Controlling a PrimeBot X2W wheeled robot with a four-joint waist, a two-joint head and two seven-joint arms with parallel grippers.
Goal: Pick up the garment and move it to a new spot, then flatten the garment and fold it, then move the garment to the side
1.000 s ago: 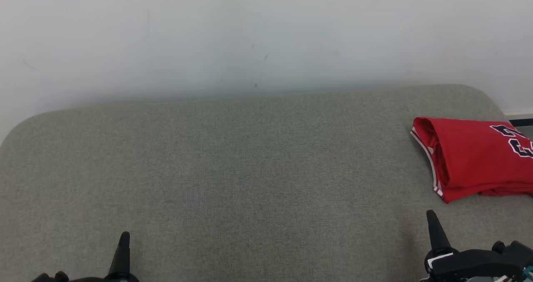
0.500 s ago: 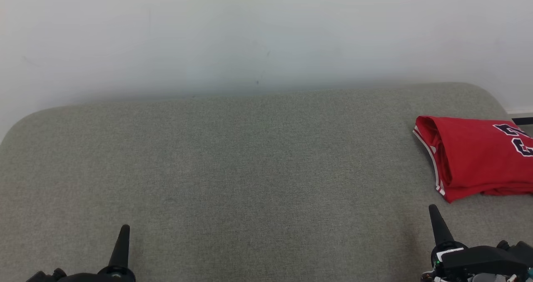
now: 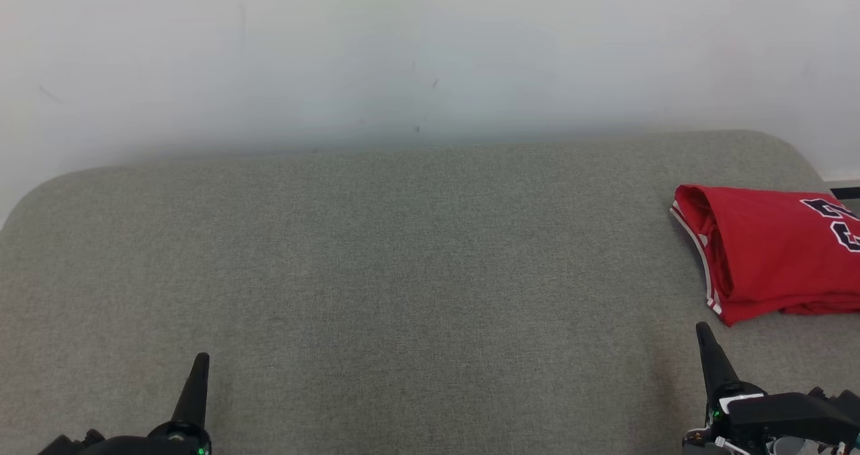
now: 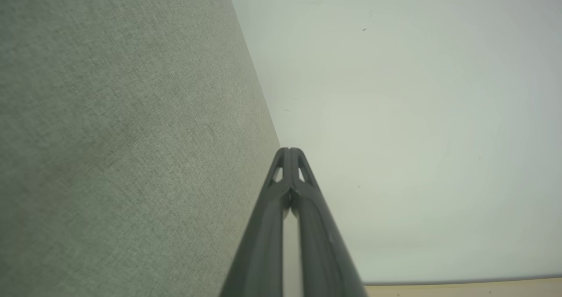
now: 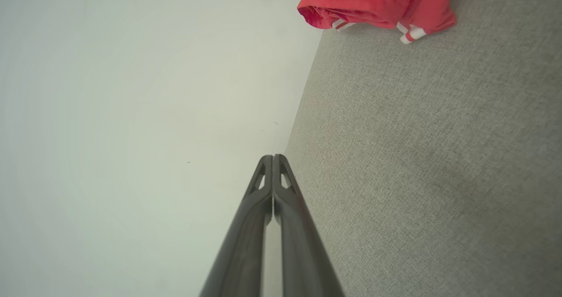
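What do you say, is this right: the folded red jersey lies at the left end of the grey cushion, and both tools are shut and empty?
Not quite. The folded red jersey lies at the right end of the grey cushion, not the left. The head view shows it just beyond the right tool. The left tool and the right tool are both shut and empty, as you said.

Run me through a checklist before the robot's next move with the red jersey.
1. Check the red jersey is folded: ok, it lies as a compact bundle.
2. Check it sits to the side: ok, near the right end of the grey cushion.
3. Check the left end effector is free: ok, shut, holding nothing.
4. Check the right end effector is free: ok, shut, apart from the jersey.
5. Check the whole jersey rests on the cushion: cannot tell, the head view cuts off its right part.
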